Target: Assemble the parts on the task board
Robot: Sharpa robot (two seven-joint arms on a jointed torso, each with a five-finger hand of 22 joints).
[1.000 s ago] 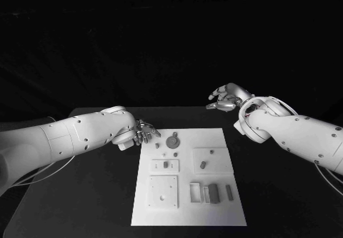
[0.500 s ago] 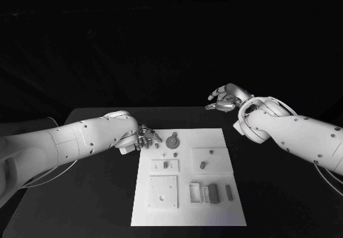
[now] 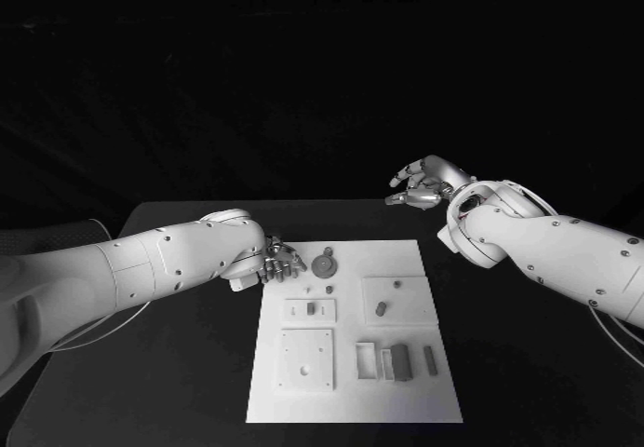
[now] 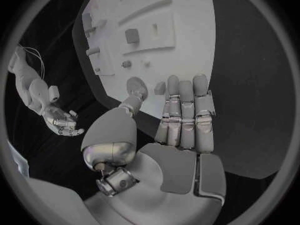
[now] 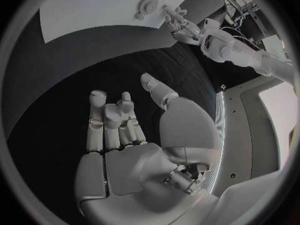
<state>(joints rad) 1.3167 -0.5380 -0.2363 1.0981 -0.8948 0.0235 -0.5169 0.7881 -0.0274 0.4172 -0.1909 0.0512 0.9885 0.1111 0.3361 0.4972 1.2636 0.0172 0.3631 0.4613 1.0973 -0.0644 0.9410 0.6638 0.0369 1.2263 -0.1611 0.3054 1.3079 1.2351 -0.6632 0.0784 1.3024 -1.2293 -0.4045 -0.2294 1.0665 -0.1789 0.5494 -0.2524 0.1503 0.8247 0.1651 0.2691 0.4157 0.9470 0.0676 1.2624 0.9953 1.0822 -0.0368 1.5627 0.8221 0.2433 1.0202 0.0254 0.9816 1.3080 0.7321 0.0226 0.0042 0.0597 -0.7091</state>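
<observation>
The white task board (image 3: 355, 410) lies in the middle of the black table. Grey parts sit on it: a round disc (image 3: 325, 267) and a small piece (image 3: 330, 251) at the far end, short pieces (image 3: 382, 308) in the middle, long bars (image 3: 400, 358) near the front. My left hand (image 3: 278, 261) hovers over the board's far left corner with its fingers stretched out and holds nothing. In the left wrist view its fingertips (image 4: 184, 85) lie close to the disc (image 4: 137, 85) and a small piece (image 4: 160, 88). My right hand (image 3: 422, 182) hangs open above the table's far edge, empty.
A square plate (image 3: 307, 358) with a hole lies on the board's near left part. Black table surface (image 3: 537, 372) runs along both sides of the board. The right wrist view shows the board (image 5: 94, 15) and my left hand (image 5: 181, 27) far off.
My left hand has slid nearer and a little right, onto the board's far left corner, covering a small piece there. The right hand has stayed where it was.
</observation>
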